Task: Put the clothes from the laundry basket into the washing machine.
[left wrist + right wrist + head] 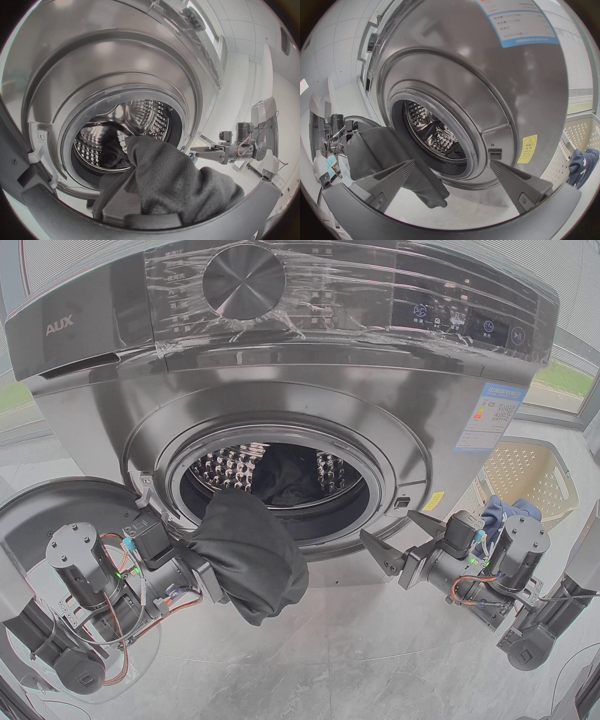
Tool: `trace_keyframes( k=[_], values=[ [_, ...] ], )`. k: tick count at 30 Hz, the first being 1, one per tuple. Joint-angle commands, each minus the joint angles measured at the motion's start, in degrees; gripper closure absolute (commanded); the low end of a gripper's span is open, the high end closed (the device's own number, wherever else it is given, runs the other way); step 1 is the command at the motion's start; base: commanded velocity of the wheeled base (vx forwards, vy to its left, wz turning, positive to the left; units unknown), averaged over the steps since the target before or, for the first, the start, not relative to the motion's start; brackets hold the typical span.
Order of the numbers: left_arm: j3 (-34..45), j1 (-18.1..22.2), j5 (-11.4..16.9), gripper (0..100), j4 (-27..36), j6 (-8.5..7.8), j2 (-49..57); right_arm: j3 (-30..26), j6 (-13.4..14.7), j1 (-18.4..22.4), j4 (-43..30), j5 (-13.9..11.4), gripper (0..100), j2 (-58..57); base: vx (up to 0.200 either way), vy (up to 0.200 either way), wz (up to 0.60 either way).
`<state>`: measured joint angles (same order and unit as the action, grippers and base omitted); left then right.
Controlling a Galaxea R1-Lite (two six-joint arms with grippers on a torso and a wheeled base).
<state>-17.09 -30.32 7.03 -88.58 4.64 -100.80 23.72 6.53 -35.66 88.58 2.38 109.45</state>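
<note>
Grey tile floor (pixel 375 652), washing machine (pixel 94 396) ahead: left gripper (pixel 211 582) clamped on black garment (pixel 250 552), garment's long axis running to 11 o'clock, tip at drum opening (pixel 281 490) rim; right gripper (pixel 403 540) spread, empty, at opening's 4 o'clock.

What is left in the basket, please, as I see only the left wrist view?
Observer: One blue garment lies in the basket, right of the washer.
Operator: Is the right end effector free?
Observer: Yes, it is open and empty, before the washer's front.
Operator: Is my black garment inside the drum?
Observer: No, it hangs outside, in front of the opening's lower rim.
</note>
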Motion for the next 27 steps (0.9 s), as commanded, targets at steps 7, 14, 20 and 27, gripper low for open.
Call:
trace_keyframes(
  k=[7, 14, 20, 27],
  values=[
    [-0.05, -0.27, 0.0, 100, -0.02, -0.25, -1.5, -3.07, -0.21, -2.57, 0.02, -0.53, 0, -0.37, 0.0, 0.0, 0.0],
    [-3.04, -1.59, -0.53, 100, -0.1, -0.6, -5.46, -3.42, -0.03, -5.04, 0.02, 0.0, 0, -0.64, 0.0, 0.0, 0.0],
    [-14.29, -2.55, -2.64, 100, -0.02, 0.63, -14.07, -3.42, -0.03, -5.56, 0.02, 0.0, 0, -0.55, 0.0, 0.0, 0.0],
    [-24.31, -2.64, -3.43, 100, 0.42, 2.12, -22.07, -3.33, -0.03, -5.56, 0.02, 0.0, 0, -0.55, 0.0, 0.0, 0.0]
  ],
)
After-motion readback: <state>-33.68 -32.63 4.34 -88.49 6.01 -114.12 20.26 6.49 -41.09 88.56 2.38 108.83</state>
